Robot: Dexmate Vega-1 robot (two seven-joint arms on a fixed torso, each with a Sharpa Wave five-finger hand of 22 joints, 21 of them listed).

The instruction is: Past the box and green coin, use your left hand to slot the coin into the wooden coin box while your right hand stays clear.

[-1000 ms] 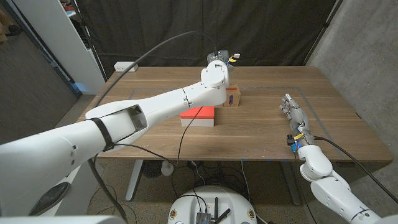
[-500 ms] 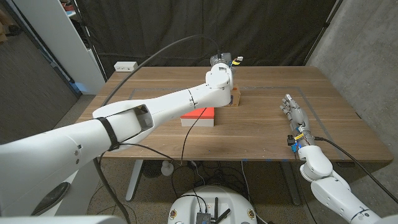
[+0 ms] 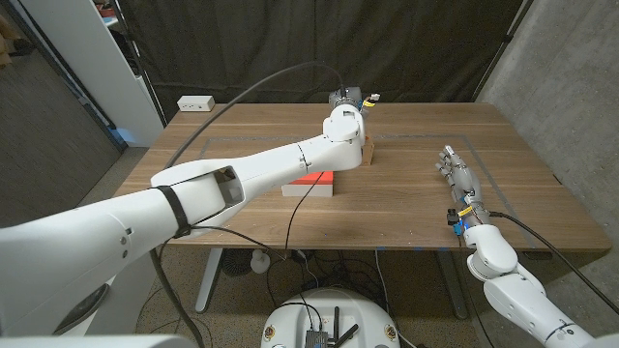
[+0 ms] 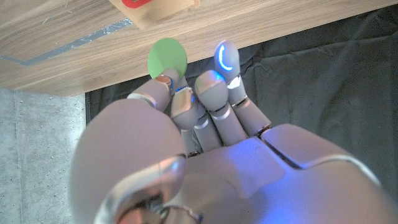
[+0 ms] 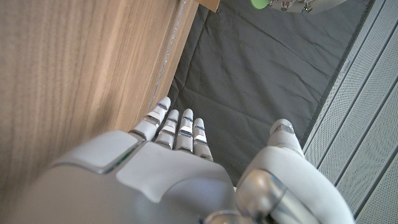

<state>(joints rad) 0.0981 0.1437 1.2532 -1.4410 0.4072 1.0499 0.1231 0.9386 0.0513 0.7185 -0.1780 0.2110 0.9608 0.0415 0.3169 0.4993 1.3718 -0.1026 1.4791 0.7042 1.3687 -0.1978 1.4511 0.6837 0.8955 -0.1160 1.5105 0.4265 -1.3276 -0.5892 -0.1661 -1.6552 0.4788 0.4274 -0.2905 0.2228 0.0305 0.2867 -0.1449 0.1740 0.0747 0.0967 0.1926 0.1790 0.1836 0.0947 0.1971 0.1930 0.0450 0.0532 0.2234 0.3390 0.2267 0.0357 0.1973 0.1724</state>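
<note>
Risk first: my left hand (image 4: 205,118) pinches the green coin (image 4: 167,57) at its fingertips, just short of the wooden coin box (image 3: 366,152) at twelve o'clock on the table (image 3: 406,208). A slight tilt could catch the slot's lip and drop it. My arm crosses above the red-topped block (image 3: 309,182). My right hand (image 3: 457,178), fingers straight and together, holding nothing, waits at three o'clock, well apart.

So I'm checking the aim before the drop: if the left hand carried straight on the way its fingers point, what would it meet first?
Probably the wooden coin box. In the left wrist view the left hand pinches the green coin with the box just beyond its fingertips, though depth is unclear.
</note>
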